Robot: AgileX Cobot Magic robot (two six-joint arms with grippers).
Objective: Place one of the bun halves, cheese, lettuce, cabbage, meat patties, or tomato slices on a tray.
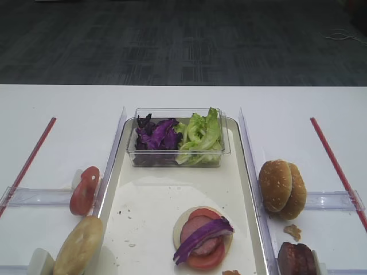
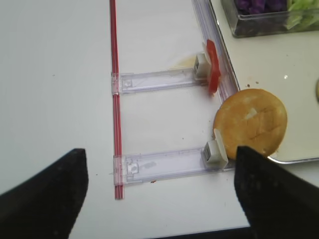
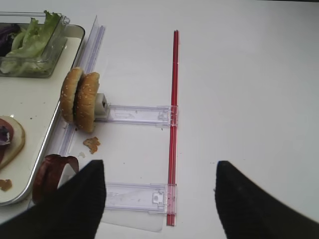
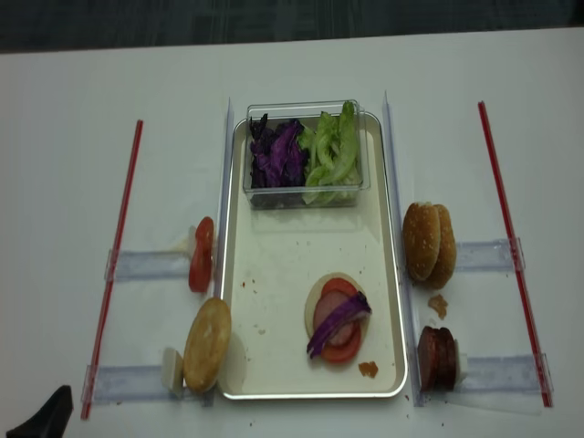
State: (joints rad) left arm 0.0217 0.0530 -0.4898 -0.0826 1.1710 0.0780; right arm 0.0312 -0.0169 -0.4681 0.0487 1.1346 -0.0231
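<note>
On the tray (image 4: 274,365) we already see a stack (image 4: 338,319): pale bun half, tomato slices, meat, cabbage strip. Sesame bun halves (image 4: 431,242), patties (image 4: 438,358) and plain bun (image 4: 207,344) wait outside. Our left gripper (image 2: 159,199) gapes wide and our right gripper (image 3: 159,199) is partly open, both carrying nothing.

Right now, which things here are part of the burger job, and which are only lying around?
For the job:
tray
sesame bun halves
plain bun half
tomato slices
meat patties
lettuce
cabbage strip
clear rails

Only lying around:
red strips
crumb
</note>
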